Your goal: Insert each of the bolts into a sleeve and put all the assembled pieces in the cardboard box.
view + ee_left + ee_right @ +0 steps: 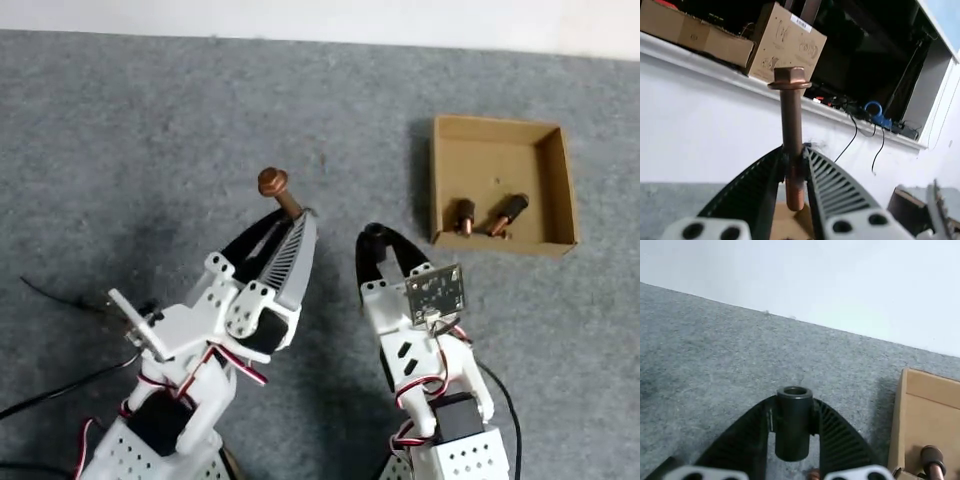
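Copper bolt and black sleeve held, apart.
The left gripper clamps the bolt's shank, head up; the right gripper is closed around the upright sleeve. The cardboard box, near the right gripper, holds two assembled pieces.

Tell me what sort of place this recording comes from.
Probably a lab or workshop bench: a grey felt-like mat serves as the work surface, storage cartons sit on a white ledge, and cables hang over it.
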You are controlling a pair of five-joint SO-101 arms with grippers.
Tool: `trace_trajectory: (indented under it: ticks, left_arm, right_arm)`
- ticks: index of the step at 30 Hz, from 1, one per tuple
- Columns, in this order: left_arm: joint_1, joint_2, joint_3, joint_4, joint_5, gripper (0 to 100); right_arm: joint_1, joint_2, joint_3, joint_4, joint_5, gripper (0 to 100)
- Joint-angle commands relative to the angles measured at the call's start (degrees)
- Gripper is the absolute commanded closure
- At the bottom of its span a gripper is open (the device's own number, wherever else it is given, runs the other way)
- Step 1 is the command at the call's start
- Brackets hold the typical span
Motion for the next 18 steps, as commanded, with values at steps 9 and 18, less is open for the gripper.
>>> trace_trajectory:
  ticks: [9,18]
  left_arm:
    - [-0.1,-0.1,0.3,-0.1,-0.2,99]
    - [2.4,-0.4,1.6,0.1,-0.4,99]
  right_arm:
    - [-7.0,-1.4,8.1,-2.4,0.4,99.1]
    - [-13.9,-1.4,5.8,-2.4,7.4,99.3]
